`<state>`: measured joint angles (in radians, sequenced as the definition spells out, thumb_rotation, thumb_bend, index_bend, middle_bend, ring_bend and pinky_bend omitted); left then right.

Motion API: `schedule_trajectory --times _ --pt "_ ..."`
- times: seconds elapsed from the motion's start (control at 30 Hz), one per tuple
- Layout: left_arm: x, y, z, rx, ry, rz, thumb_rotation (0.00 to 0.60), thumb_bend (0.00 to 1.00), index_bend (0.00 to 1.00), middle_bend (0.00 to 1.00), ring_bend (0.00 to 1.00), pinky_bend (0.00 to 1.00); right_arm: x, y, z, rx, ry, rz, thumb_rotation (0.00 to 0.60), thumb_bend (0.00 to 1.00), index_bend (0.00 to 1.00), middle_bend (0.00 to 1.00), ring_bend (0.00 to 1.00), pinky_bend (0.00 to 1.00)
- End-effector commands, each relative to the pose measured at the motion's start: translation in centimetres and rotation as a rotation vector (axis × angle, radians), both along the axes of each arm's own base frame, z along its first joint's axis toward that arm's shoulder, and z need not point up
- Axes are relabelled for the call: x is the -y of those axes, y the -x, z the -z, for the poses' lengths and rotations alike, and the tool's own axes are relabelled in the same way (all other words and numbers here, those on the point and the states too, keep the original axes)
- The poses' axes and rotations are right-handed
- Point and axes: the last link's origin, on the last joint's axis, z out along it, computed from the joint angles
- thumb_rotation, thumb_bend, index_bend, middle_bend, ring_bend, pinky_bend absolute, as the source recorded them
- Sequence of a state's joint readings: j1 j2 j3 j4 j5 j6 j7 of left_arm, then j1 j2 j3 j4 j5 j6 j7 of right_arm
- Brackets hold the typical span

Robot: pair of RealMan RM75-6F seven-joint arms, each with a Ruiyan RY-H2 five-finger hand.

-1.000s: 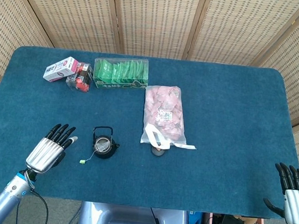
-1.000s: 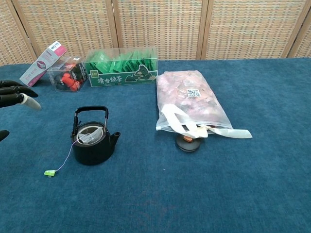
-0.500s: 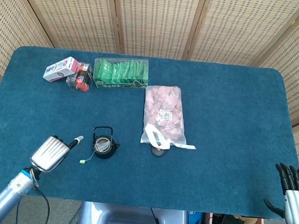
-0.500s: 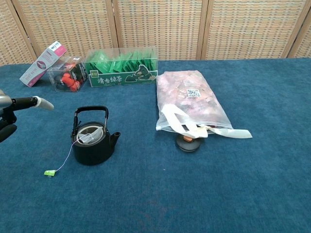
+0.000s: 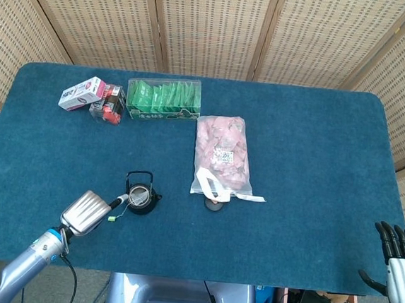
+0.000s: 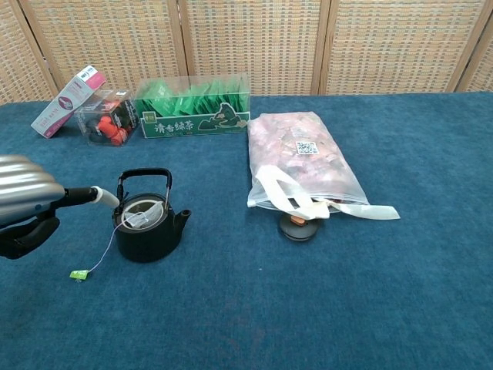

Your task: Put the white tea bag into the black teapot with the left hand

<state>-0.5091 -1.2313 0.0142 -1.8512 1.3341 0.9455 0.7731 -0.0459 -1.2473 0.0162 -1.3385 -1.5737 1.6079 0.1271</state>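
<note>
The black teapot (image 5: 141,198) (image 6: 146,227) stands lidless on the blue cloth, left of centre. The white tea bag (image 6: 143,218) lies in its mouth. Its string runs down the pot's left side to a green tag (image 5: 111,219) (image 6: 78,274) on the cloth. My left hand (image 5: 87,212) (image 6: 31,204) hovers just left of the pot, holding nothing. One finger (image 6: 92,194) points at the pot's rim and the others are curled in. My right hand (image 5: 400,264) hangs over the table's front right corner, fingers apart and empty.
A clear bag of pink packets (image 5: 222,153) (image 6: 300,158) lies right of the pot, with a small black lid (image 6: 299,227) at its near end. A green tea box (image 6: 194,116), a small box of red items (image 6: 108,123) and a pink-white carton (image 6: 68,100) line the far edge.
My left hand folded its spread fingers, leaving one pointing, and moved right and nearer along the cloth until that finger reached the pot's left side. The right hand stayed put.
</note>
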Motion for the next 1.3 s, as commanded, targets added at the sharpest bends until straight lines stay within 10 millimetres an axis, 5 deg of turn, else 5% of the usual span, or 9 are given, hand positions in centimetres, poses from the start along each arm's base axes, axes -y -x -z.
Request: schedule_trajectory --times 0.03,0.87,1.3 --pt "-0.6 -0.7 0.7 0.015 0.036 -0.019 0.6 0.79 0.11 0.89 0.81 0.72 0.0 0.0 0.0 0.0 -0.001 0.002 0.6 0.1 0.03 0.15 0.0 0.0" --pt "-3.1 -1.8 3.8 0.018 0.114 -0.114 0.6 0.79 0.11 0.89 0.81 0.72 -0.1 0.3 -0.1 -0.001 0.006 0.013 0.6 0.1 0.03 0.16 0.0 0.0" --pt "-1.7 -3.2 2.0 0.174 0.122 -0.1 0.6 0.79 0.11 0.89 0.81 0.72 -0.2 0.3 -0.2 -0.004 0.009 0.015 0.6 0.1 0.03 0.16 0.0 0.0"
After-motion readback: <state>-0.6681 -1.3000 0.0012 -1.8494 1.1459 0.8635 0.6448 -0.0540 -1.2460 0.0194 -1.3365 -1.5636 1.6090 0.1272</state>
